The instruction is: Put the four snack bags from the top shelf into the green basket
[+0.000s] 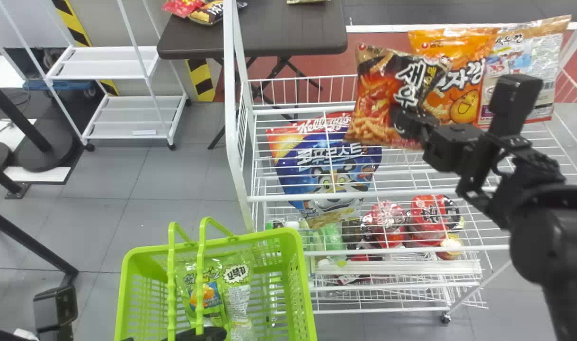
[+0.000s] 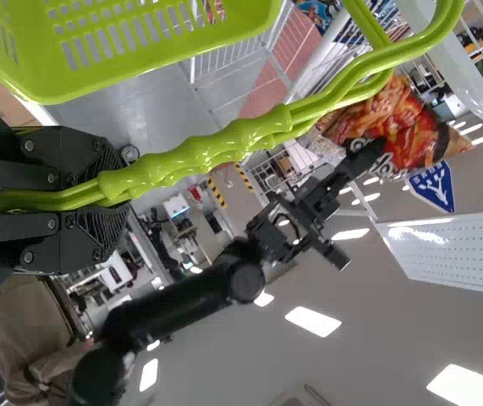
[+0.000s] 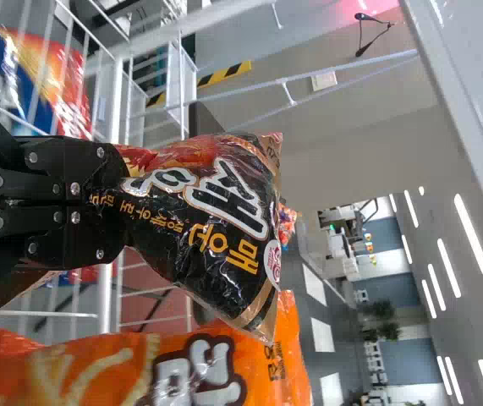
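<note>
While the left gripper (image 1: 205, 334) clasps the handles (image 1: 171, 274), the right gripper (image 1: 409, 124) pinches a black snack bag (image 1: 380, 94).
Two bags (image 1: 238, 289) lie in the green basket (image 1: 299, 265).

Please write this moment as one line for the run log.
right claw: holding dark snack bag | left claw: holding basket handles | green basket: two bags visible inside

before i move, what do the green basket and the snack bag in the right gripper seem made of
The green basket is likely molded plastic, slightly glossy, with slotted walls. The snack bag looks like thin plastic or foil-lined film: shiny and creased.
</note>
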`<state>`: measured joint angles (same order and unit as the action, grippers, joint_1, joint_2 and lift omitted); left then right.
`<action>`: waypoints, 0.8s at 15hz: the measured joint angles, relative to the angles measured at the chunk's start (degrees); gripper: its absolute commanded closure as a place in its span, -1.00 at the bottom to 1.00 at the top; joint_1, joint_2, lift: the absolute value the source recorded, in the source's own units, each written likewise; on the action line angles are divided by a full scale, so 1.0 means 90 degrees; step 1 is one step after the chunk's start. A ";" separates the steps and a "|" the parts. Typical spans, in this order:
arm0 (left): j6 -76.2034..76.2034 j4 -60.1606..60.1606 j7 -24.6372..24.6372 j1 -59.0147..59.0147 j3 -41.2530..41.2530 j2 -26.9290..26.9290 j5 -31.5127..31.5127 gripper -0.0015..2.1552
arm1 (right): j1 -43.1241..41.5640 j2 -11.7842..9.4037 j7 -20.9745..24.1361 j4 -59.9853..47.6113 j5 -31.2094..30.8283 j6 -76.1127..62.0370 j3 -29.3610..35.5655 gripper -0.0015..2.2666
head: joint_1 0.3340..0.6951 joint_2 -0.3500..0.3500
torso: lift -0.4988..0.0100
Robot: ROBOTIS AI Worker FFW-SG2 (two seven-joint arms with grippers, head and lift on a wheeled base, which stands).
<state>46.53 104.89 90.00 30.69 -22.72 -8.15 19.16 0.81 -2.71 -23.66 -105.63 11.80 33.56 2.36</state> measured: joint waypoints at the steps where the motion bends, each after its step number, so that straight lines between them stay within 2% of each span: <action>1: 0.0000 -0.0003 0.0000 -0.0018 0.0008 0.0000 -0.0002 0.99 | 0.0408 0.0002 0.0003 -0.0667 0.0067 0.0483 0.0008 0.99 | 1.00 0.19 | 0.96; 5: 0.0002 -0.0001 0.0000 -0.0055 0.0026 0.0001 -0.0022 0.99 | 0.1726 0.0006 -0.0005 -0.2414 0.0352 0.1938 -0.0291 0.99 | 1.00 0.45 | 0.96; 8: 0.0018 0.0021 0.0000 -0.0061 0.0051 0.0000 -0.0030 0.99 | 0.2104 -0.0044 -0.0018 -0.2823 0.0359 0.3010 -0.0856 0.99 | 1.00 0.70 | 0.96; 9: 0.0020 0.0026 0.0000 -0.0060 0.0053 0.0001 -0.0030 0.99 | 0.2139 -0.0065 -0.0018 -0.2884 0.0350 0.3351 -0.1029 0.99 | 1.00 0.87 | 0.96; 11: 0.0020 0.0034 0.0000 -0.0054 0.0046 0.0000 -0.0030 0.99 | 0.2233 -0.0126 -0.0007 -0.2939 0.0310 0.3723 -0.1400 0.99 | 1.00 1.00 | 0.96; 12: 0.0021 0.0038 0.0000 -0.0051 0.0043 -0.0001 -0.0030 0.99 | 0.2282 -0.0148 0.0014 -0.2928 0.0255 0.3775 -0.1617 0.99 | 1.00 1.00 | 0.96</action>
<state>46.72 105.23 90.00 30.23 -22.33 -8.16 18.89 21.34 -4.05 -23.53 -131.98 14.10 67.54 -12.19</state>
